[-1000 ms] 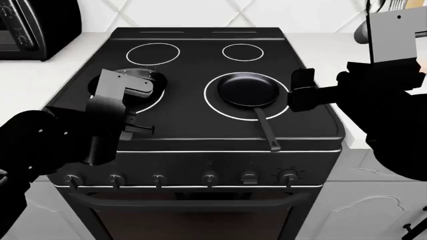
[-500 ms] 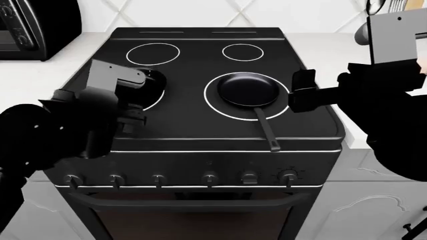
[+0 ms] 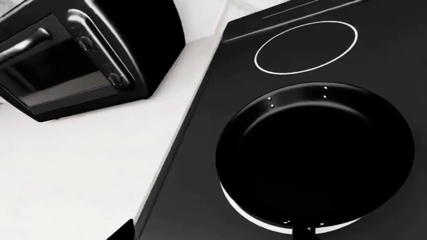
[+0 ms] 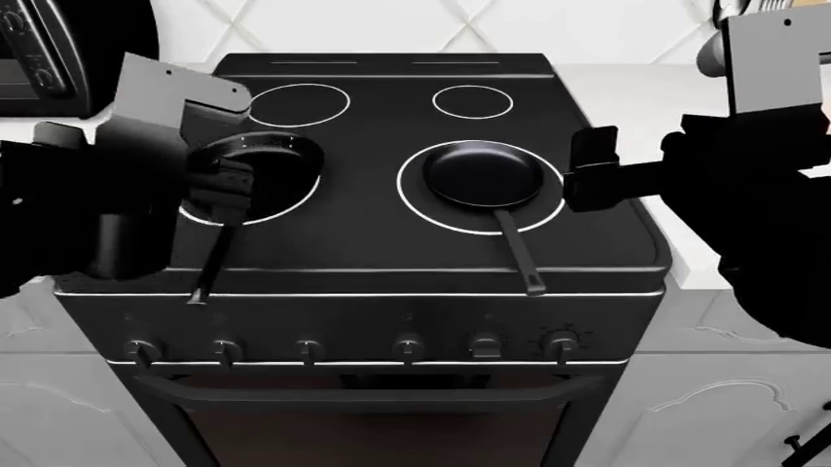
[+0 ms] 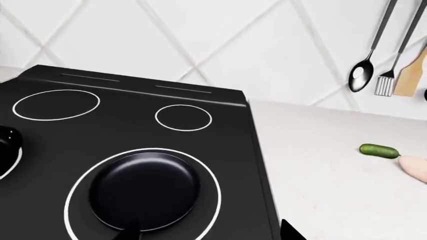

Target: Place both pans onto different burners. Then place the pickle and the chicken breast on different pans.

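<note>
Both bulky matte-black arm casings look rounded and smooth; a flat grey rectangular plate (image 4: 175,97) tops the left; a matching grey plate (image 4: 776,60) caps the right.

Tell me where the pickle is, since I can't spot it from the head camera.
In the right wrist view, the pickle lies on the white counter beside the stove, right next to the chicken breast, below the hanging utensils.

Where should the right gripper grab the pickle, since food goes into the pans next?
Hedged: across the pickle's middle, from straight above. It lies flat on the white counter, a short cylinder with rounded ends; the chicken breast sits beside one end, so jaws should straddle the long sides.
</note>
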